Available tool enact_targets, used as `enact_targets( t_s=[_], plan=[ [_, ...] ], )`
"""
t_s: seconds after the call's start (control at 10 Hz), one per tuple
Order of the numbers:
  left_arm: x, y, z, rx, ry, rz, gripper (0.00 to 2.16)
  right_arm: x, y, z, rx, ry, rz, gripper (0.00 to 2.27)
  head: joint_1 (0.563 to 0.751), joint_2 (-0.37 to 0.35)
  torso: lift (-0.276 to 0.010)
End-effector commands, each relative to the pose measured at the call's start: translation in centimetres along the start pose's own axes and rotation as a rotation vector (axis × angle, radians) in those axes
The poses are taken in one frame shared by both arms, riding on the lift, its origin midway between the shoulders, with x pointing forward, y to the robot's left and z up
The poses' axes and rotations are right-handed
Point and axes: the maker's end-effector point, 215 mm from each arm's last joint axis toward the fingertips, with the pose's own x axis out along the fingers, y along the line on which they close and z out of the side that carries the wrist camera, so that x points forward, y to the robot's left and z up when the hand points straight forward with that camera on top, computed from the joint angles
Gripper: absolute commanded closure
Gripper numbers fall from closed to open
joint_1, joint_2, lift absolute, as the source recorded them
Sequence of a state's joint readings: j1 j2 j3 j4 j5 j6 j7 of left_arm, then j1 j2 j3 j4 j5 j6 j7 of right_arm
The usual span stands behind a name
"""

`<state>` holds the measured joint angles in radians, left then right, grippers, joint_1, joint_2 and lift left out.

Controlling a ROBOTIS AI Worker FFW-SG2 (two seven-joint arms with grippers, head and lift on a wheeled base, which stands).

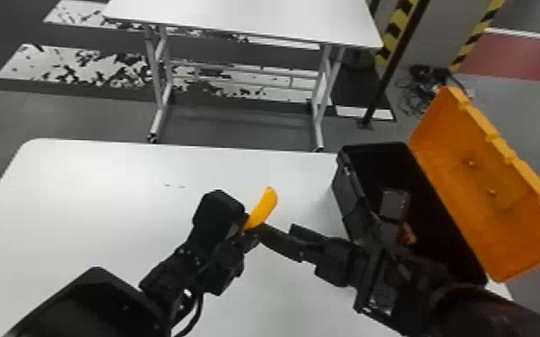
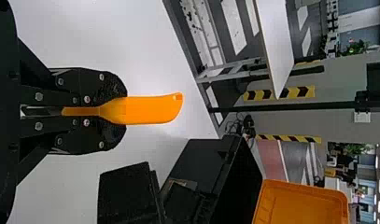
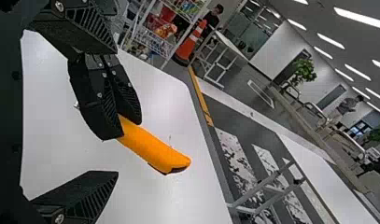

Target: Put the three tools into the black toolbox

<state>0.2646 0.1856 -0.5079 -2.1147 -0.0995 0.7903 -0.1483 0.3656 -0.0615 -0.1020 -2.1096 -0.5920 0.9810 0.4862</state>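
Note:
In the head view my left gripper (image 1: 247, 227) is shut on an orange-handled tool (image 1: 263, 207), held over the middle of the table. Just right of it is my right gripper (image 1: 277, 232), its fingers apart and nothing between them. The black toolbox (image 1: 347, 190) stands open at the table's right side. The left wrist view has the orange tool (image 2: 150, 109) clamped between the fingers of the left gripper (image 2: 118, 111), its rounded end sticking out. In the right wrist view the right gripper (image 3: 114, 112) is spread, with the tool (image 3: 155, 150) just beyond its fingertips.
The toolbox's orange lid (image 1: 484, 179) leans open to the right. Inside the box are grey pieces (image 1: 394, 204) and a small red-and-yellow item (image 1: 409, 234). The white table (image 1: 103, 192) extends left, and a second white table (image 1: 246, 18) stands farther back.

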Motion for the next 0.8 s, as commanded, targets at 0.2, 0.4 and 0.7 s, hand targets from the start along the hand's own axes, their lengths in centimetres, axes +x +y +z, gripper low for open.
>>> enact_targets(
  t_s=[0.2, 0.4, 0.7],
  plan=[
    [-0.2, -0.2, -0.3, 0.004, 0.001, -0.005, 1.90, 1.8, -1.1, 2.8, -0.006, -0.022, -0.002, 0.08, 0.695, -0.123, -0.051],
    [-0.4, -0.3, -0.4, 0.006, 0.002, -0.008, 1.90, 2.8, -1.9, 3.4, -0.004, -0.017, -0.006, 0.08, 0.695, -0.121, -0.051],
    [-0.6, 0.1, 0.2, 0.023, -0.009, -0.001, 1.90, 4.0, -2.9, 3.4, -0.003, -0.001, -0.013, 0.08, 0.695, -0.115, -0.051]
  ],
)
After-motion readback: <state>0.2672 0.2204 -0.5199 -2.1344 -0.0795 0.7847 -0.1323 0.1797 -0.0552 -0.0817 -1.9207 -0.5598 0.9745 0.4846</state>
